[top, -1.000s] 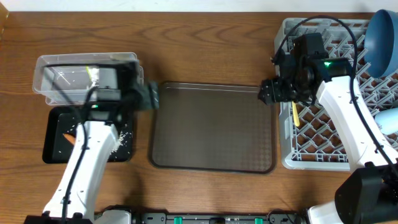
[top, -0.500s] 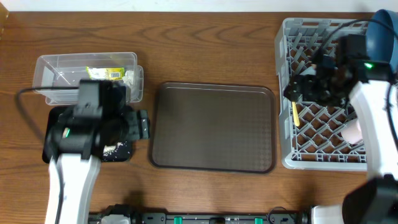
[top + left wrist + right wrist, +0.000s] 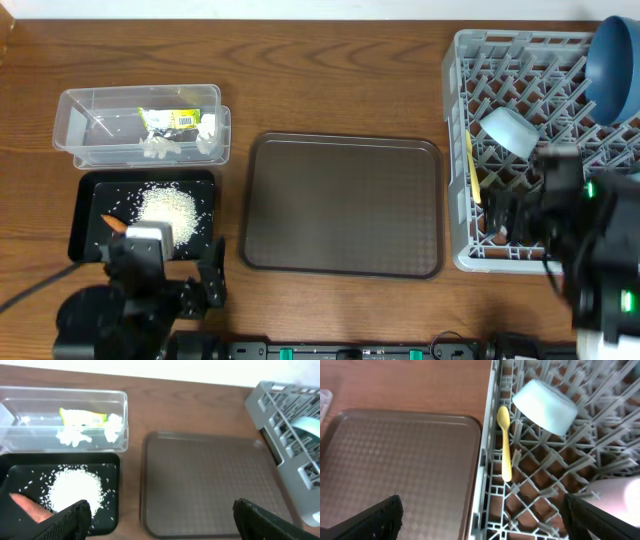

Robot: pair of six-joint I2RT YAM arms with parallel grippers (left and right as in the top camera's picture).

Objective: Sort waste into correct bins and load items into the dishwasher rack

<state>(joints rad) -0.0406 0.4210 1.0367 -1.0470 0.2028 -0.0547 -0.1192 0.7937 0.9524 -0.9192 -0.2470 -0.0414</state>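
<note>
Left claw (image 3: 161, 516), right claw (image 3: 485, 517) pulled back, gaping.

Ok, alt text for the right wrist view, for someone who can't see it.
A pale yellow spoon lies in the grey dishwasher rack by its left wall, a pale bowl tipped over beside it and a pink cup at lower right. The brown tray sits left; the open right hand holds nothing.

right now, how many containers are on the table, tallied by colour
clear tub: 1
black tray: 1
brown serving tray: 1
grey dishwasher rack: 1
total: 4
</note>
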